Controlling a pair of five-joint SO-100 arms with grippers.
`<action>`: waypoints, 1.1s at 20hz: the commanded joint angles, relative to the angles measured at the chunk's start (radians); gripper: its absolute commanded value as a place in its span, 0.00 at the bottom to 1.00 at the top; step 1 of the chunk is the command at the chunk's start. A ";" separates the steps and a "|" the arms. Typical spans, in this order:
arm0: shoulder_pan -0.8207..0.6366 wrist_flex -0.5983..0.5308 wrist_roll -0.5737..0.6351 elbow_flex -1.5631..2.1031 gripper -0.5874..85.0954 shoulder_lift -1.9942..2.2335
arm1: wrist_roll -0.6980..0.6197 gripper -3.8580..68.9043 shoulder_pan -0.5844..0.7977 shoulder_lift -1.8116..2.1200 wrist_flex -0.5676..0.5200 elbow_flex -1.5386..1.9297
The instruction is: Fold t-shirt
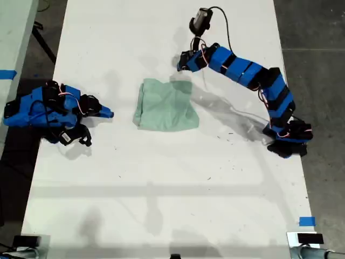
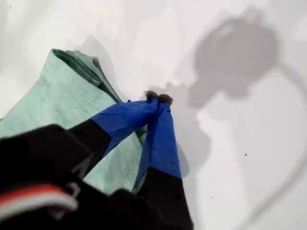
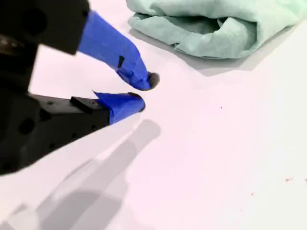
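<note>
The t-shirt [image 1: 164, 104] is soft matt cloth, a little fuzzy. The counter [image 1: 161, 178] is smooth, matt white. My second pincer [image 3: 141, 93] looks like matt blue plastic.

My second gripper [image 3: 141, 93] over bare white table [image 3: 230, 153], blue fingertips [image 3: 139, 76] slightly parted (nothing between); crumpled t-shirt [image 3: 216, 28] near, apart.

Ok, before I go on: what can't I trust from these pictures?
- T-shirt: sleeves and collar folded under in the exterior view.
- First wrist view: my first hand covers the shirt's near part.
- Second wrist view: the frame edge cuts off the shirt.
- Second hand: nothing between its fingertips.
</note>
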 commanded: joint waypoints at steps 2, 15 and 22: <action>0.018 0.002 -0.006 -0.006 0.06 0.005 | 0.021 0.04 -0.020 0.225 0.189 -0.003; 0.025 0.002 -0.006 -0.006 0.06 0.005 | 0.627 0.03 -0.253 1.772 0.302 1.735; 0.026 0.003 -0.006 -0.008 0.06 0.009 | 0.956 0.04 -0.448 2.530 0.426 2.206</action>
